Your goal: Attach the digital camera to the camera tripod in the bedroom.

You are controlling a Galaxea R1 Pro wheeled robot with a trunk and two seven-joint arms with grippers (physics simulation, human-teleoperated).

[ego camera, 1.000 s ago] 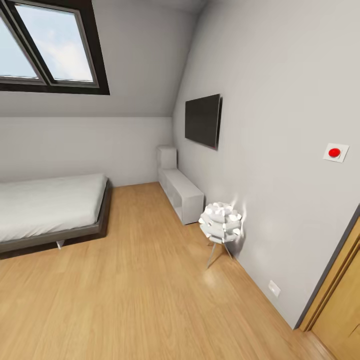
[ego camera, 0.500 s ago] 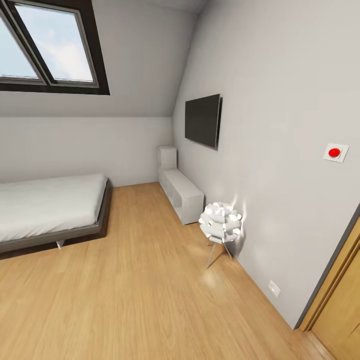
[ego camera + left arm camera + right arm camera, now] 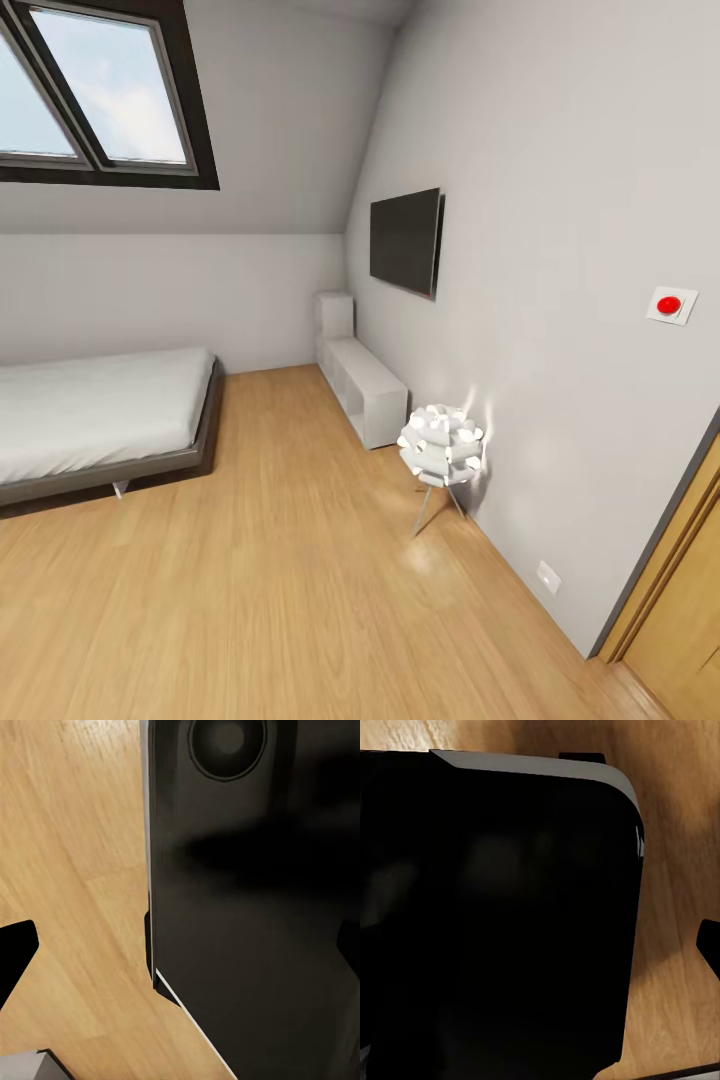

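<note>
Bed (image 3: 90,410) and skylight (image 3: 95,90) cut off at head view's left edge; wooden door (image 3: 680,610) cropped at right. Both wrist views mostly blocked by dark robot body (image 3: 255,907).

Both wrist cameras look down on the robot's own black base (image 3: 255,915), a glossy dark body with a thin pale edge. In the left wrist view one dark fingertip (image 3: 15,956) juts in from the frame edge; in the right wrist view another dark fingertip (image 3: 709,943) does likewise. Whether either gripper is parted or closed cannot be told.
</note>
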